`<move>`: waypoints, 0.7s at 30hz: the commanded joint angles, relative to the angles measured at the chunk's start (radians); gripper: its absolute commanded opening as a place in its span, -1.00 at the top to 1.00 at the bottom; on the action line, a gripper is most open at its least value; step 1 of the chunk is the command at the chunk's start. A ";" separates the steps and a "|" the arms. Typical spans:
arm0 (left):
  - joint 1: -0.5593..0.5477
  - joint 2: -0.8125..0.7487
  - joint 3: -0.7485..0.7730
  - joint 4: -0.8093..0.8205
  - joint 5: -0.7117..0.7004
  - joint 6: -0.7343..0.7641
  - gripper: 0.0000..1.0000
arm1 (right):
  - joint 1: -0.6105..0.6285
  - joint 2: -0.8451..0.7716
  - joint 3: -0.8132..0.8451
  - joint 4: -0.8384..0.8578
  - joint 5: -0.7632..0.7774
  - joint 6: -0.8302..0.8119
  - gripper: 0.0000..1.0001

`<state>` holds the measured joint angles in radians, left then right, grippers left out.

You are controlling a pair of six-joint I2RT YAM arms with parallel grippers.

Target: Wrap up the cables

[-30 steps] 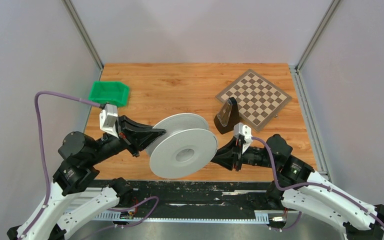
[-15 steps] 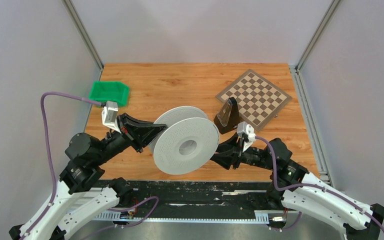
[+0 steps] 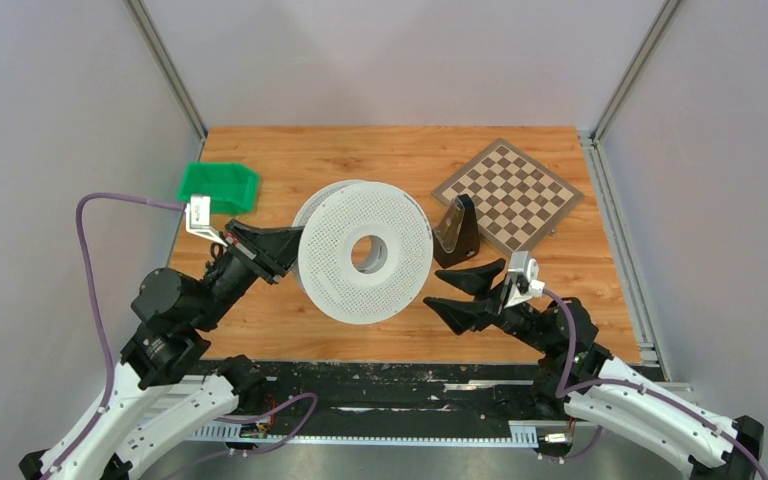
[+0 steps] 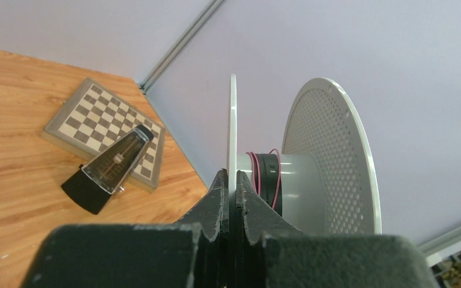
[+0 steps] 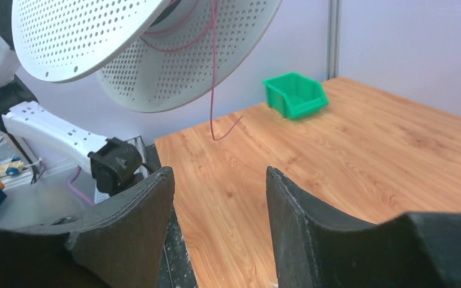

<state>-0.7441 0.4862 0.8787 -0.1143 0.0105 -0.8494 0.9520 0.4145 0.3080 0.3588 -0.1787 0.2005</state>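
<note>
Wooden table [image 3: 360, 160], green bin [image 3: 219, 186], chessboard [image 3: 508, 197], metronome [image 3: 455, 232]

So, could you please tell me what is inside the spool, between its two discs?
A few turns of thin reddish wire circle the grey hub, one loose end hanging below. The hub's far side is hidden.

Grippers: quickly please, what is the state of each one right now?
Left gripper: shut on the thin flange edge of the grey spool.
Right gripper: open, jaws wide apart, holding nothing.

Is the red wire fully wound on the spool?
No: the wire has few turns on the spool; its tail dangles below.
</note>
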 commanded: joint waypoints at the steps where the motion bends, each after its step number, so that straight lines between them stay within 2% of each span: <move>1: -0.001 0.008 0.035 0.061 -0.100 -0.139 1.00 | -0.001 0.056 0.036 0.150 0.044 -0.011 -0.14; 9: -0.001 0.021 0.038 0.029 -0.130 -0.228 1.00 | -0.001 0.196 0.047 0.286 0.008 0.037 -0.10; 14: -0.001 0.021 0.029 0.017 -0.144 -0.266 1.00 | -0.001 0.254 0.061 0.301 0.023 0.027 -0.07; 21: -0.001 0.026 0.012 0.016 -0.147 -0.299 1.00 | -0.002 0.292 0.086 0.316 0.009 0.043 0.11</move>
<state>-0.7441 0.5140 0.8787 -0.1844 -0.1104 -1.0805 0.9520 0.6960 0.3439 0.5980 -0.1635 0.2207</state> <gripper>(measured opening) 0.023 0.472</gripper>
